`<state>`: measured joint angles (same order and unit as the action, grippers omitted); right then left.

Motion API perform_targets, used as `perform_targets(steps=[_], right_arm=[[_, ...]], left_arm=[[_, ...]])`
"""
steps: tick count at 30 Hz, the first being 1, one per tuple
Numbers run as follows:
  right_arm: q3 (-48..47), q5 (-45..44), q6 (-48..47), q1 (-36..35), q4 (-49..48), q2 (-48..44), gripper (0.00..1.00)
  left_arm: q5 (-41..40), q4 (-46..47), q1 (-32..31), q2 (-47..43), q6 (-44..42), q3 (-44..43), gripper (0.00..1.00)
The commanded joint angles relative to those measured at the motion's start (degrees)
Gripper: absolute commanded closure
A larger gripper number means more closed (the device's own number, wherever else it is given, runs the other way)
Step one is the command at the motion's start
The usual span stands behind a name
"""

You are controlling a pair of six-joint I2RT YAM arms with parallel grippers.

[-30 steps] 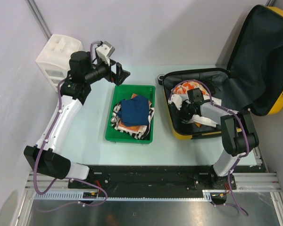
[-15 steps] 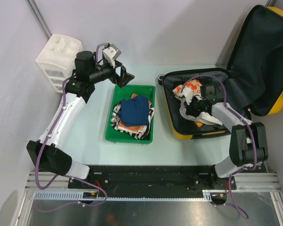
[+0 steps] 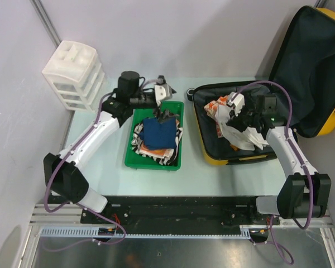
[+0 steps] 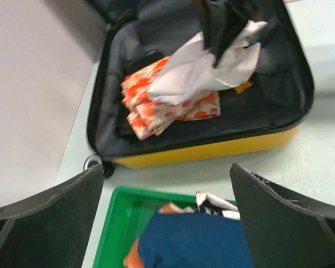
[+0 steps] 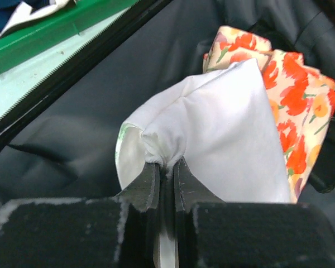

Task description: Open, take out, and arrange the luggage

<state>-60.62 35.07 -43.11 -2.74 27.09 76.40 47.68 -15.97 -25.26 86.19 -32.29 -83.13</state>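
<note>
The luggage (image 3: 234,159) lies open at the right of the table, its yellow shell down and its black-lined lid (image 3: 315,72) standing up. Inside the shell my right gripper (image 3: 234,114) is shut on a white cloth (image 5: 223,139), pinching a fold of it above the black lining (image 5: 61,139). A folded orange-flowered cloth (image 5: 290,84) lies just behind it. My left gripper (image 4: 167,212) stands wide open over the far end of the green tray (image 3: 132,151), above a blue cloth (image 4: 195,243). From there it faces the luggage's yellow wall (image 4: 212,148).
A white drawer unit (image 3: 75,72) stands at the back left. The green tray holds several folded cloths, with the blue one (image 3: 159,131) on top. A black luggage wheel (image 3: 191,91) sits close to the tray's far right corner. Walls close in at the back and left.
My right gripper has shut on the white cloth and pulled it up inside the luggage. My left arm has swung from beside the drawer unit to over the tray's far end.
</note>
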Motion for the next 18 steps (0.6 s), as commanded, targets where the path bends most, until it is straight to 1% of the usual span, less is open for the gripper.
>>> perform_targets(steps=[1, 2, 4, 8, 14, 18], right_arm=[[-3.71, 5.88, -0.57, 0.81, 0.68, -5.03, 1.00], [-3.72, 5.89, -0.66, 0.90, 0.68, -5.47, 1.00], [-4.06, 6.06, -0.57, 0.98, 0.42, -6.96, 1.00], [-5.64, 7.47, -0.92, 1.25, 1.21, -10.04, 1.00], [-6.79, 10.72, 0.83, 1.16, 1.73, -14.43, 1.00], [-8.28, 12.91, 0.31, 0.28, 3.23, -15.84, 1.00]], left_arm=[[7.95, 2.08, -4.88, 2.92, -19.54, 2.80, 0.00], [8.56, 2.34, -5.50, 3.97, -22.35, 2.45, 0.01], [9.09, 3.13, -7.34, 7.47, -23.34, 0.96, 0.01], [9.98, 4.10, -9.81, 11.62, -25.27, -3.87, 0.03], [9.27, 6.21, -12.97, 14.44, -27.73, -6.51, 0.03], [8.92, 9.89, -14.20, 14.70, -26.51, -7.31, 0.03]])
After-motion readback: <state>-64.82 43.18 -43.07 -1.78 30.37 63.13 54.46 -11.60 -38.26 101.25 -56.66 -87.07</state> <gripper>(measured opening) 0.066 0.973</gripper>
